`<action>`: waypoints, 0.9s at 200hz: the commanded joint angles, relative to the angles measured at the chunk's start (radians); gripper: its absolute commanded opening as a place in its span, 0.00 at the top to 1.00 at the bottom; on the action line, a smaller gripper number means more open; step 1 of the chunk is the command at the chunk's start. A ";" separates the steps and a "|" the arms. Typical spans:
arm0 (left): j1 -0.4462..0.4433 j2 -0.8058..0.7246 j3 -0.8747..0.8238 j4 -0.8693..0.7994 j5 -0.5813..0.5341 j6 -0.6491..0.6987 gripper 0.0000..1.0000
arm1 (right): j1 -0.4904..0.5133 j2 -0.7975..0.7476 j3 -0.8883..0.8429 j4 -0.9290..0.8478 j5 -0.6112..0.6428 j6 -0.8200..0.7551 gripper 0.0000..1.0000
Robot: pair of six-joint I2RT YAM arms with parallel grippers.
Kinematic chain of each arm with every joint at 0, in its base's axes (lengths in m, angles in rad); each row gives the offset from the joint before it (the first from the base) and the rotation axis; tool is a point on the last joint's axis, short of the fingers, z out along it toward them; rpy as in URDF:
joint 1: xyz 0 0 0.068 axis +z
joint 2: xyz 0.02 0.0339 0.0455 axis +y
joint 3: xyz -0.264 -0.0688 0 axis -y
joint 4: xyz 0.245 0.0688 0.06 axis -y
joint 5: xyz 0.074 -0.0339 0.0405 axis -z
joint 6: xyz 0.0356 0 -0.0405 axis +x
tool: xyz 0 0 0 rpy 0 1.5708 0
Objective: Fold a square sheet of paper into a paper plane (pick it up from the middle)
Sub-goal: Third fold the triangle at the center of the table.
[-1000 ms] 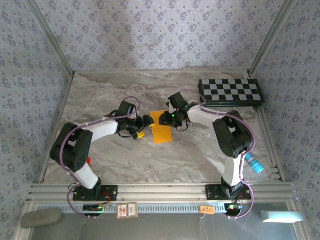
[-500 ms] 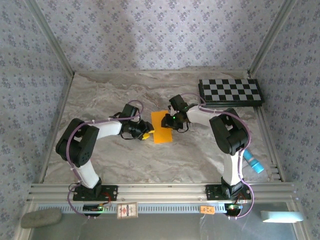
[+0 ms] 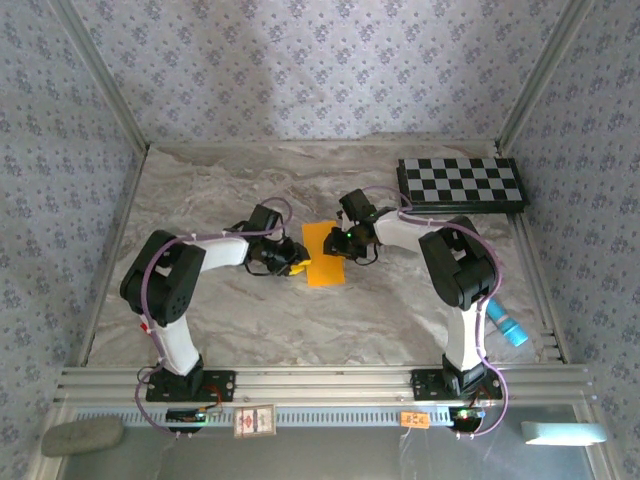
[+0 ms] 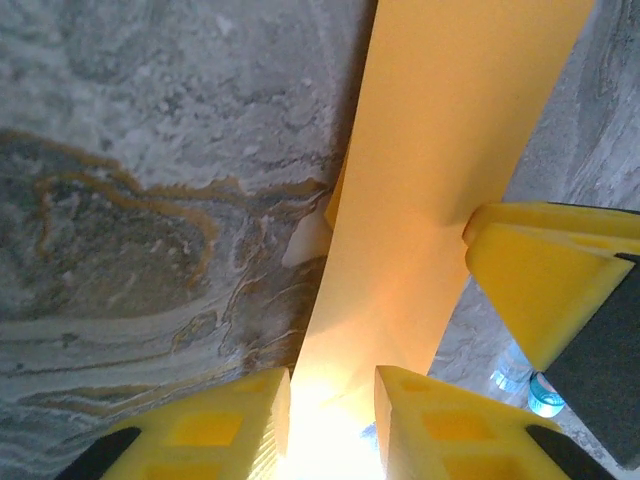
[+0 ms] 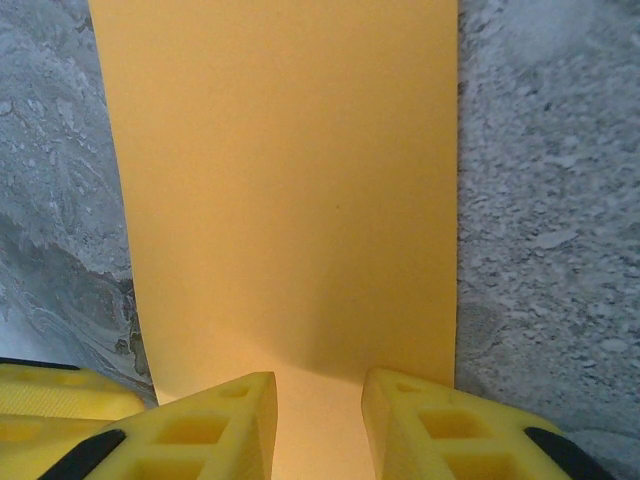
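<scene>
Thin matte orange-yellow paper sheet (image 3: 322,260) lies flat mid-counter on the grey marbled counter (image 3: 240,310), between the two arms. From above and in the right wrist view (image 5: 290,200) it reads as a long narrow rectangle rather than a square, so my call is that the first lengthwise half-fold is already in. No angled nose corners, no pointed tip and no wing flaps are visible, so the bulk of the plane is left to do: nose folds, centre crease, wings. Left hand (image 3: 297,262) sits at the sheet's left edge; in its own camera (image 4: 332,385) the yellow fingers stand a little apart with the paper running into the gap, no pinch visible. Right hand (image 3: 337,243) is on the sheet's upper right; its fingers (image 5: 210,420) are also slightly apart, straddling the near end of the strip, not clamped. One of the right hand's yellow fingers (image 4: 540,270) touches the paper's edge in the left wrist view. Writing: none on the paper. The black-and-white checkerboard panel (image 3: 460,183) at far right is plain squares. A white tag (image 3: 255,421) and an orange tag (image 3: 415,420) on the near metal rail carry marks too small to read. Blue cylinder (image 3: 507,327) at the right edge, label not legible.
</scene>
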 commanded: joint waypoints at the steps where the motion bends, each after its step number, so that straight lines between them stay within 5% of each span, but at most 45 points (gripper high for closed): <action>1: -0.005 0.024 0.035 -0.022 0.005 0.027 0.73 | -0.012 0.046 -0.020 -0.083 0.037 0.006 0.68; 96: -0.035 0.064 0.086 -0.105 -0.068 0.109 0.72 | -0.011 0.054 -0.025 -0.080 0.025 0.007 0.68; 180: -0.048 0.010 0.055 -0.049 0.039 0.128 0.75 | -0.012 0.065 -0.025 -0.076 0.019 0.006 0.68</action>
